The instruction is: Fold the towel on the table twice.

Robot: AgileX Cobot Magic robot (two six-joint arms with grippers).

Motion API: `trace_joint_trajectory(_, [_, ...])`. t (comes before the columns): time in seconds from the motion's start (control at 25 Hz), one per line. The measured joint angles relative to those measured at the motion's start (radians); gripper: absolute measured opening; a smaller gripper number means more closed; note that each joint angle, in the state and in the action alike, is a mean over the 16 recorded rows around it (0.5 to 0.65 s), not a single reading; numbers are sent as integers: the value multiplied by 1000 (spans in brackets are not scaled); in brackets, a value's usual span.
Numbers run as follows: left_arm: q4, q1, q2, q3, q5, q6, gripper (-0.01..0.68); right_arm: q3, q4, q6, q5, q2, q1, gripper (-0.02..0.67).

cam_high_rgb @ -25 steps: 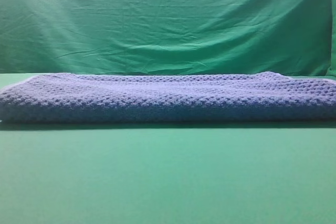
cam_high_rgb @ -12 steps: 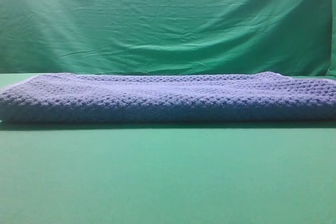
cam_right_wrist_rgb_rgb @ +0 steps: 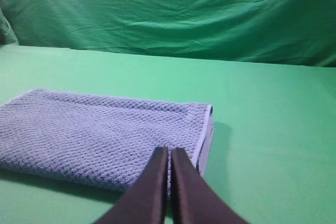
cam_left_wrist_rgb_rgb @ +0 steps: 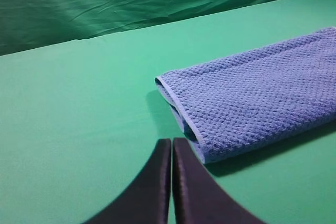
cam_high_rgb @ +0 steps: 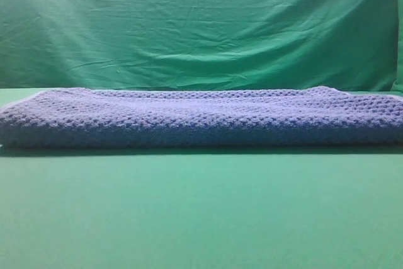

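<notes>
The towel [cam_high_rgb: 201, 118] lay on the green counter [cam_high_rgb: 201, 212], stretched wide across the middle of the high view, already doubled over once: the left wrist view showed two layers at its end with the pale hem running along the edge. So one fold looked done and the second one not yet made.

Left gripper [cam_left_wrist_rgb_rgb: 172, 153] hung above bare counter just near of the towel's left end [cam_left_wrist_rgb_rgb: 252, 98], jaws closed together, holding nothing. Right gripper [cam_right_wrist_rgb_rgb: 169, 161] sat over the towel's right end [cam_right_wrist_rgb_rgb: 100, 132] near the hemmed corner, jaws also pressed shut and empty; whether the tips touched the cloth could not be told.

Neither arm showed in the high view.

Judged step: between folds, arms parked at the two short ends. Next move probably needed jaws opened, then a pinch on both layers at one end and a carry across to the other end, keeping edges lined up. Risk: grabbing only the top layer.

No containers in sight. Wrinkled backdrop cloth [cam_high_rgb: 201, 23] hung behind.
</notes>
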Motion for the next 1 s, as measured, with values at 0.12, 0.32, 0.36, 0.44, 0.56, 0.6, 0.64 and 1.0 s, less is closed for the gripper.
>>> trace_joint_trajectory(0.12, [0,0,0,24,-2,0,0,1,-9,0,23,0,0,0])
trace_joint_trajectory(0.32, [0,0,0,72,-9,0,0,15,-25,0,58,0,0,0])
trace_joint_trajectory(0.36, [0,0,0,81,-11,0,0,21,-28,0,62,0,0,0])
trace_joint_trajectory(0.44, [0,0,0,100,-14,0,0,37,-34,0,67,0,0,0])
trace_joint_trajectory(0.56, [0,0,0,123,-19,1,0,69,-43,0,64,0,0,0])
trace_joint_trajectory(0.6, [0,0,0,129,-22,1,0,80,-45,0,59,0,0,0])
trace_joint_trajectory(0.64, [0,0,0,135,-25,3,0,91,-46,0,53,0,0,0])
trace_joint_trajectory(1.0, [0,0,0,158,-52,75,0,176,-47,-1,-23,0,0,0])
